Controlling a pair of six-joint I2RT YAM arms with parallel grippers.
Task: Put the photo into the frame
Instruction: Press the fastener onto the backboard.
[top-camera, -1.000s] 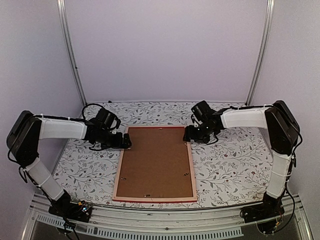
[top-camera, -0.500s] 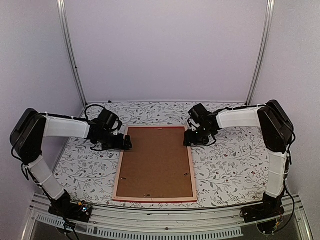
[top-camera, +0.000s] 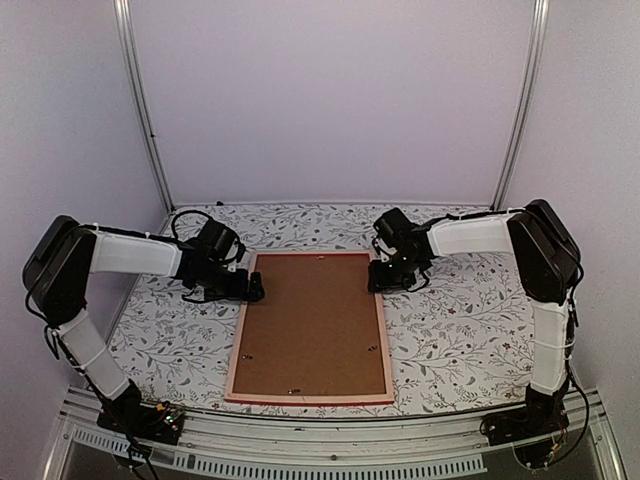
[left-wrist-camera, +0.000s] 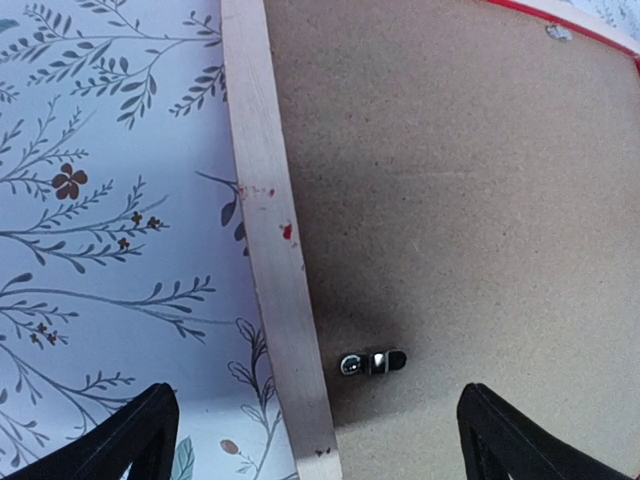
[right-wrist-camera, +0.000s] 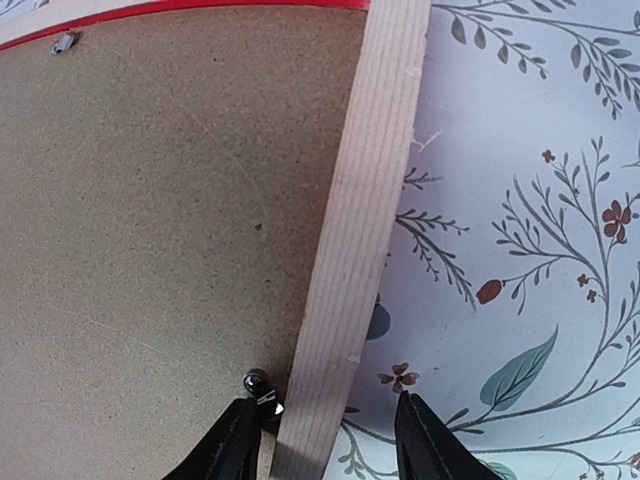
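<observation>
While the tabletop (top-camera: 460, 330) carries the frame (top-camera: 236, 350) face-down, long axis near-to-far, backing board (top-camera: 312, 325) up and photo unseen, I judge both arms equally near: left gripper (left-wrist-camera: 315, 420) spread wide astride the left rail, right gripper (right-wrist-camera: 325, 402) half-spread astride the right, pinching nothing.

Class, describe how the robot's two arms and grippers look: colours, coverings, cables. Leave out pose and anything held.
The left arm and right arm match: white sleeves over the links, bulky black housings at the joints. Thin black cables loop near the wrists. The left gripper and right gripper are black, each with two tapered black fingers.
</observation>
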